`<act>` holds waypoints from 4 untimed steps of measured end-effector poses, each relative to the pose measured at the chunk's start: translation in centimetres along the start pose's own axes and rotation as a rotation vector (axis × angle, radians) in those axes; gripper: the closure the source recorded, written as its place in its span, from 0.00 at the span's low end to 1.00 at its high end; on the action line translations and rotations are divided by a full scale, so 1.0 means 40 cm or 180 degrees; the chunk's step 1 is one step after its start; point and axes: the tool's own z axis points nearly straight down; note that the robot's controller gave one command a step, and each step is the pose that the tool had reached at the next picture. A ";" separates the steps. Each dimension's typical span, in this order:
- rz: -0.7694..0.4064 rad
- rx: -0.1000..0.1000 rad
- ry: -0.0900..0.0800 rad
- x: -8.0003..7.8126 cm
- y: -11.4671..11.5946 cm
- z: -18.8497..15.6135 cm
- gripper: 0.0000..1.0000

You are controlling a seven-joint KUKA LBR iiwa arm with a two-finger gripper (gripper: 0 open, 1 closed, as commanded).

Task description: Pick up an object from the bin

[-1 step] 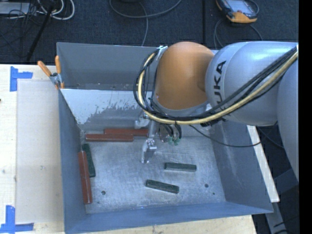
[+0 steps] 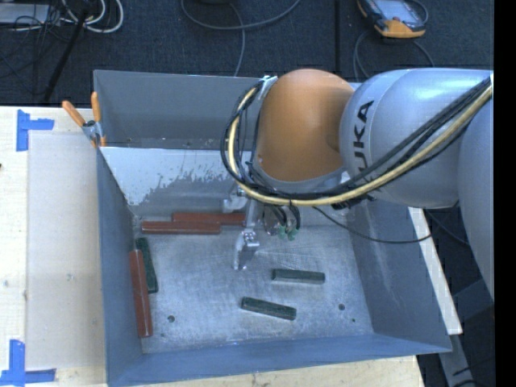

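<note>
My gripper [image 2: 243,258] hangs low over the middle of the bin [image 2: 387,297], above bare grey floor, and I cannot tell whether it is released or clenched. I see nothing in it.

Nearest on its right, a little toward the front, lies a dark green bar [image 2: 297,276]. A second green bar [image 2: 268,308] lies flat further to the front. Both are apart from my gripper. Behind it, against the back wall, lie the brown bars [image 2: 192,222], end to end or overlapping. At the left wall a long brown strip [image 2: 141,295] runs front to back, with a short green block [image 2: 147,266] just beside it.

As I judge it, the pick is not yet made: nothing is lifted, and every piece rests on the floor. What is left is to settle on one piece, likely the near green bar, close on it and raise it clear.
</note>
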 end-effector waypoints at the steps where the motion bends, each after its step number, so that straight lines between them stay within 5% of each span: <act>1: 0.0181 -0.0002 -0.0005 0.085 -0.076 0.042 0.00; 2: 0.0237 0.0002 -0.0004 0.102 -0.095 0.059 0.00; 3: -0.0374 0.0006 0.0011 0.137 -0.139 0.095 0.00; 4: -0.0508 0.0002 0.0004 0.196 -0.176 0.299 1.00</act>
